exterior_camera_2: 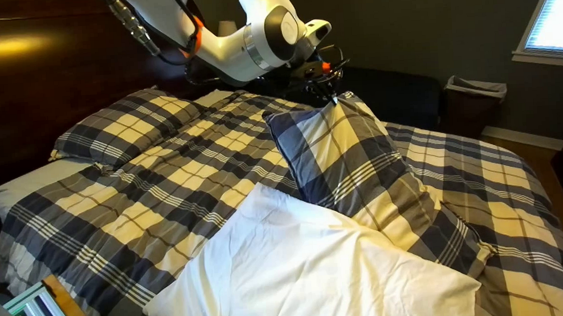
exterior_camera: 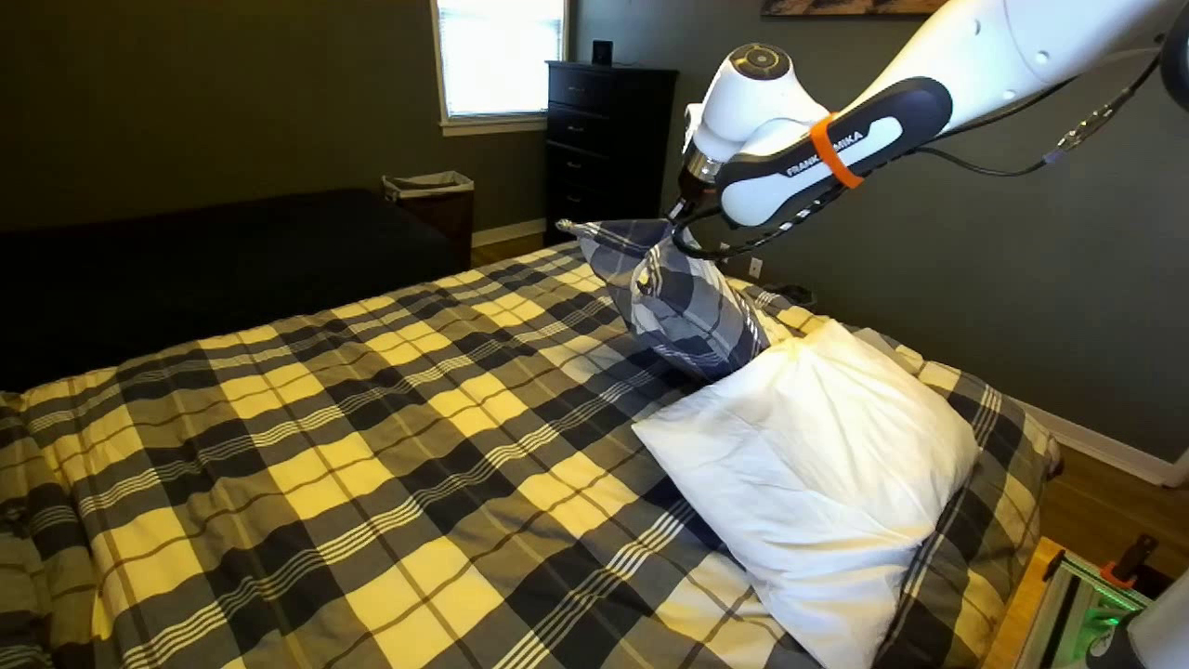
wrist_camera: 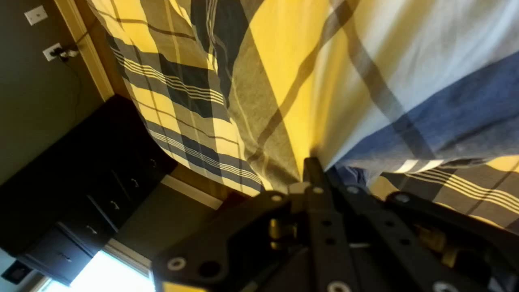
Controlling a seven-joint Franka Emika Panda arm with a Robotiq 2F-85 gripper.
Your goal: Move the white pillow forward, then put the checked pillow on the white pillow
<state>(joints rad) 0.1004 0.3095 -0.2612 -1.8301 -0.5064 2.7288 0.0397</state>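
Fingers (wrist_camera: pixel 312 173) of the gripper (wrist_camera: pixel 323 170) are pinched tight on a gathered fold at the upper edge of the checked pillow (exterior_camera_2: pixel 354 168), nearer 1 corner than the other. Pillow hangs steeply tilted below them; its lower end looks to be on the bedspread (exterior_camera: pixel 372 446), right beside the white pillow (exterior_camera_2: pixel 307 272), which hides part of it in both exterior views. Contact between the 2 likely, can't confirm. White pillow lies on the bedspread, puffy, a bit wrinkled. Reads as step 2, stacking not yet done; can't tell if the white pillow is far enough forward. Risks: 1 small pinch carries a big soft load, so a fast swing or drag at the lower end could pull the fold out. Lower end looks too low: moving sideways without more height probably ploughs into the white pillow, shoving it or tucking the checked pillow's bottom edge against its side. Off-center grip may let the load twist, so it lands folded or half off. I'd raise until the lower corners clear, then go across slowly, lay lower edge first.
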